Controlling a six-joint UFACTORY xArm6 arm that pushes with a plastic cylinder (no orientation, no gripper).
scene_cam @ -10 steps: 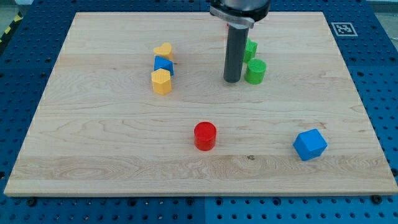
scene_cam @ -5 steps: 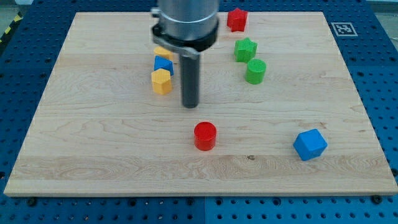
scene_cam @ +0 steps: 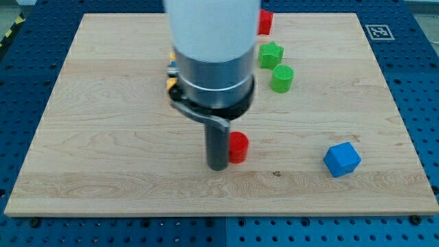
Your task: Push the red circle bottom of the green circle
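Note:
The red circle point(scene_cam: 239, 147) sits on the wooden board in the lower middle of the view. My tip point(scene_cam: 218, 166) is right against its left side, touching or nearly touching. The green circle point(scene_cam: 282, 78) stands toward the view's top right, well above and to the right of the red circle. The arm's wide body hides the middle top of the board.
A green star point(scene_cam: 271, 53) sits just above the green circle. A red block point(scene_cam: 265, 21) is half hidden near the top edge. A blue cube point(scene_cam: 341, 159) lies at the lower right. A sliver of the yellow and blue blocks point(scene_cam: 171, 75) shows left of the arm.
My tip has moved from beside the green circle toward the view's lower left, then down to the red circle's left side. The red circle has shifted slightly right.

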